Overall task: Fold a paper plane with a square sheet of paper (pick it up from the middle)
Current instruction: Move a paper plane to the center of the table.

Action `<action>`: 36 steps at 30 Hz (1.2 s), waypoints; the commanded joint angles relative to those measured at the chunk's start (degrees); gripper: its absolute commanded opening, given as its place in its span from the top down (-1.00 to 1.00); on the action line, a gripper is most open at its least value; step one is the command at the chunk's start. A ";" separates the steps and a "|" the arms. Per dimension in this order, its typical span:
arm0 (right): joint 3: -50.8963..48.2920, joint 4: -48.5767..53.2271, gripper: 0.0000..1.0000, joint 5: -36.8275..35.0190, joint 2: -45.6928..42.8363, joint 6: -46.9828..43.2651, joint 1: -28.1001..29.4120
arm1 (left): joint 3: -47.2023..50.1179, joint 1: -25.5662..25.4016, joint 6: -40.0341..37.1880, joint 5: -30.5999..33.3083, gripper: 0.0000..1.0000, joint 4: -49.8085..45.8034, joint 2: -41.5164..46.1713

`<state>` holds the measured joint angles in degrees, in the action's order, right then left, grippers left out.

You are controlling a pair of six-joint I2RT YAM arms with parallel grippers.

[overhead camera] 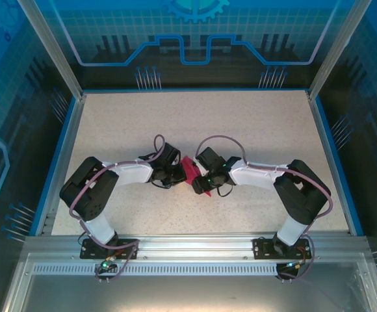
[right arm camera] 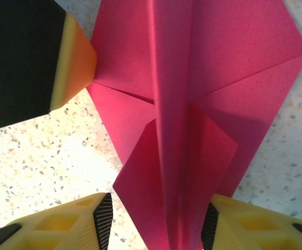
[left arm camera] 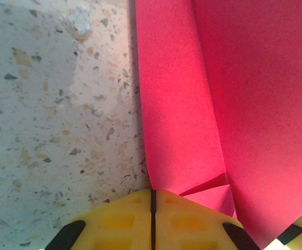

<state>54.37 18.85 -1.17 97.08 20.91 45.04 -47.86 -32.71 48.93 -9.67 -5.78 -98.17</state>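
Pink paper at stake: clamping an edge of the paper plane (overhead camera: pixel 190 171) in the tight-closed left gripper (left arm camera: pixel 153 205) at the middle of the table (overhead camera: pixel 195 123), straddling its ridge with the parted right gripper (right arm camera: pixel 156 224), possibly tearing or crumpling folds through uneven pulling.

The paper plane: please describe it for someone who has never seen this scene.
On the speckled table, look near the front middle, where the left gripper and right gripper face each other. The paper plane sits between them: the one magenta-pink thing, sharply folded.
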 commanded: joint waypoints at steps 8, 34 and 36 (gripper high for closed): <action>0.74 0.37 0.19 -7.90 -0.04 -3.93 2.82 | -1.10 -0.29 -1.73 0.79 0.87 -1.78 0.47; 1.27 -5.83 0.52 -7.53 1.18 0.34 2.28 | -0.84 -0.27 -1.73 0.71 0.87 -1.80 0.46; 1.39 -5.90 0.53 -6.79 1.16 0.68 2.00 | -0.84 -0.26 -1.72 0.71 0.87 -1.80 0.55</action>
<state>54.13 14.26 -9.61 97.23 20.12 47.24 -47.86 -32.71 48.93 -9.67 -5.78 -98.17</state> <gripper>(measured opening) 0.237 0.066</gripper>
